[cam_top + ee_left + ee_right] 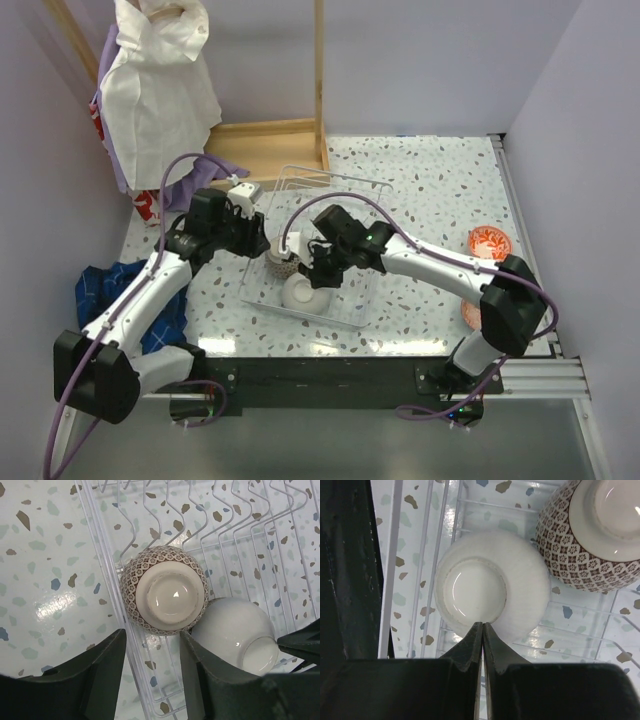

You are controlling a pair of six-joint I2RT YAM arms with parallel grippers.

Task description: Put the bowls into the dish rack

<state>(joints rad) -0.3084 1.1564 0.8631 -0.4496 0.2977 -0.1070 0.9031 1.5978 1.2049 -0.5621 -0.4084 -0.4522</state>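
White wire dish rack (pixel 330 245) holds two upturned bowls, touching: a patterned bowl (pixel 164 590) just ahead of the left gripper (pixel 152 652), whose fingers are spread, and a white bowl (pixel 492 587) directly ahead of the right gripper (pixel 482 630) (fingers pressed together, holding nothing). Far tine rows stand unoccupied. An orange bowl (pixel 488 241) sits well right of the right gripper, near the table edge.

terrazzo table (pixel 440 200) | dish rack (pixel 372 285) | blue cloth (pixel 105 285) | orange bowl (pixel 489 241)
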